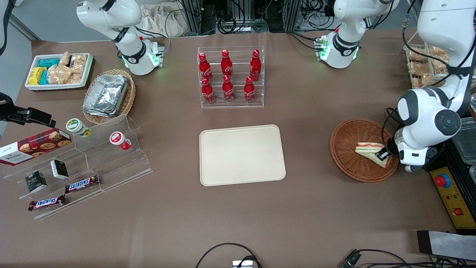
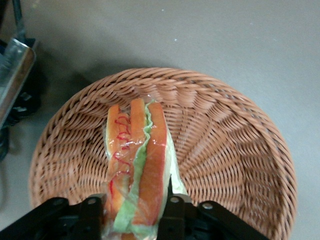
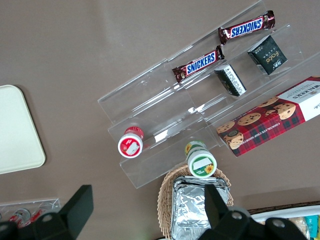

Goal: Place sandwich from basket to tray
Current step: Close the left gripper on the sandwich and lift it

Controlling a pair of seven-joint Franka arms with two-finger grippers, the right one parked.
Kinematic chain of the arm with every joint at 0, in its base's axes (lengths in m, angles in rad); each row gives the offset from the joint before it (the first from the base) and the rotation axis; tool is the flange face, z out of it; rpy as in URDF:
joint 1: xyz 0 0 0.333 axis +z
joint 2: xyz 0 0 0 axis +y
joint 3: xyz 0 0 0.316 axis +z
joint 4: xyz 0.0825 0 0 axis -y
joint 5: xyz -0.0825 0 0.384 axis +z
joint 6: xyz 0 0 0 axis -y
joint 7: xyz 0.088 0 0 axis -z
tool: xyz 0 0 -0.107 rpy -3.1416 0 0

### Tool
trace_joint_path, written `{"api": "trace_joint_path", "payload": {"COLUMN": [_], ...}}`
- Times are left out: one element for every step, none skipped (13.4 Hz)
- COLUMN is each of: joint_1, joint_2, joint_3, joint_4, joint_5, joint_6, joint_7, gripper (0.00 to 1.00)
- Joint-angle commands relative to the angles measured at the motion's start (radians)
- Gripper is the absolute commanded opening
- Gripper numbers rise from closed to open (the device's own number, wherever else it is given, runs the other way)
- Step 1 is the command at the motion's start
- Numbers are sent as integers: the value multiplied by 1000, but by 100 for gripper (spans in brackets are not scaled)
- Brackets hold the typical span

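Tabletop basket (image 1: 351, 141): sandwich (image 2: 137, 165) clamped btwn pincer (image 2: 134, 212) fingers.

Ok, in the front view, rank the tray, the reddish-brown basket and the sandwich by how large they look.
1. Tray
2. Basket
3. Sandwich, in the basket, with the pincer closed on it.

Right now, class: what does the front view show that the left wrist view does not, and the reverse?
Of the two, only the front view shows the tray, bare, and the rack of red bottles. Only the left wrist view shows the sandwich's orange and green layers under clear wrap, pinched between the claw's fingers. Both show the sandwich inside the basket, with the claw closed on it.
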Motion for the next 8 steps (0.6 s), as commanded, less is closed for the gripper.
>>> {"api": "trace_joint_path", "payload": {"joint_1": [0, 0, 0, -3, -14, -38, -78, -126], "joint_2": [-51, -48, -41, -30, -25, -22, -22, -16], "joint_3": [-39, -60, -85, -115, -140, -154, -156, -156], "joint_4": [132, 209, 298, 381, 442, 488, 524, 555], "joint_5": [15, 16, 16, 15, 16, 15, 13, 15], "joint_6": [-225, -327, -429, -515, -570, -609, -636, -659], "joint_7": [71, 93, 104, 104, 101, 99, 93, 90], "gripper": [0, 0, 0, 0, 0, 0, 0, 0]}}
